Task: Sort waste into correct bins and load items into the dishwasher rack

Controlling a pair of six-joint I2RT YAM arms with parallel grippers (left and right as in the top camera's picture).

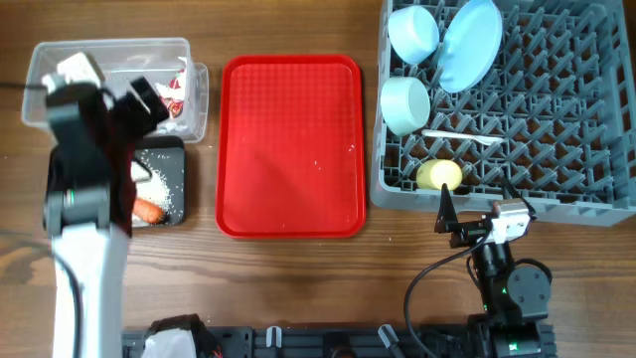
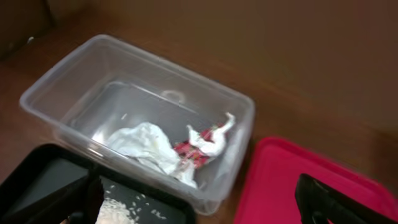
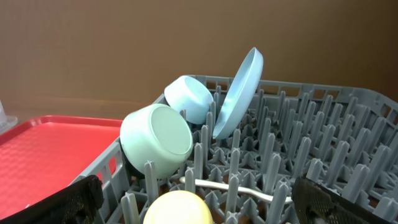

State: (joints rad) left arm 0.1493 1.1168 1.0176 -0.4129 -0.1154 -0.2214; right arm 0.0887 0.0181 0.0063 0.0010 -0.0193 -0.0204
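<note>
- Dishwasher rack (image 1: 586, 199): grey pegged crate at the table's right. It holds all five dishes, so I judge loading done.
- Red tray (image 1: 288, 149): flat, mid-table, between bins and rack. A few white specks (image 1: 318, 164) show on it, possibly stray rice. If so, they are the last waste to shift.
- Clear tub (image 1: 139, 55): far left, holding paper waste. Any lift out should go straight up, clear of its walls.
- Black tray (image 1: 169, 157): just beside the tub on the near side, holding food waste.
- Left gripper (image 2: 186, 206): above the two bins, fingers spread wide, nothing between them. Best to raise it before swinging toward the red tray.
- Right gripper (image 3: 199, 208): low at the rack's near wall, fingers apart and empty. It should back away level so it does not knock the cup.
- Plate (image 1: 469, 45): pale blue, leaning on edge among the far pegs.
- Blue bowl (image 1: 412, 32): far-left corner of the rack, beside the plate.
- Green bowl (image 1: 404, 104): tipped on its side along the rack's left wall.
- Tissue (image 2: 146, 143): white, crumpled, on the tub floor.
- Wrapper (image 2: 202, 146): red and white, touching the tissue.
- Cup (image 1: 439, 175): yellow, near-left corner of the rack.
- Spoon (image 1: 462, 136): white, lying across the pegs.
- Carrot (image 1: 149, 210): orange, at the black tray's near end.
- Rice grains (image 2: 121, 208): a white scatter in the black tray.
- Brown food bit: cannot be made out.
</note>
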